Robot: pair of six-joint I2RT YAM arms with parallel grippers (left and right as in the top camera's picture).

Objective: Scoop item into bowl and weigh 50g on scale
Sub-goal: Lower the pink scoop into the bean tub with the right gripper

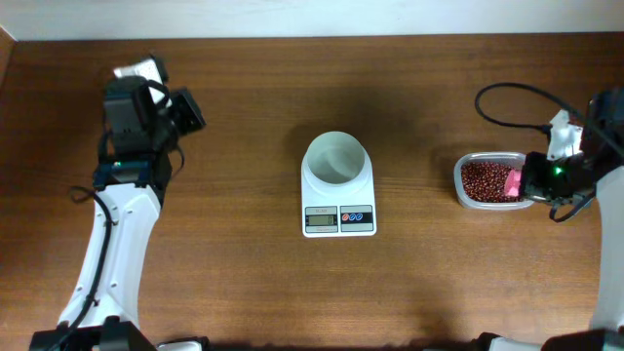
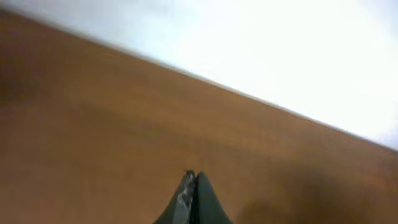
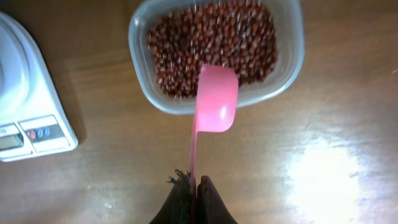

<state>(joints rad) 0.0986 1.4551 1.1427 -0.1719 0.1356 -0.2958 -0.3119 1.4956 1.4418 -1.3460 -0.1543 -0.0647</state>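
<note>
Fingers (image 3: 208, 202) of the right gripper (image 3: 193, 182) are clenched on the thin handle of a pink plastic scoop (image 3: 216, 99), which sticks straight out ahead of them. The scoop's cup lies over the near rim of the clear plastic tub (image 3: 293, 59), and its hollow shows plain pink. The red-brown beans (image 3: 211, 34) lie in a loose, grainy layer inside the tub. The right arm (image 1: 585, 156) reaches in from the table's right edge, with its wrist turned toward the tub. Left of the tub and well apart from it, the white scale (image 1: 338, 219) sits mid-table. The white bowl (image 1: 336, 161) stands on the scale's platform, its inside plain white. The left arm (image 1: 117, 224) stretches up the table's left side. The left gripper (image 2: 191, 180) has its fingertips pressed together with nothing between them, over the wooden table (image 1: 244, 117).
</note>
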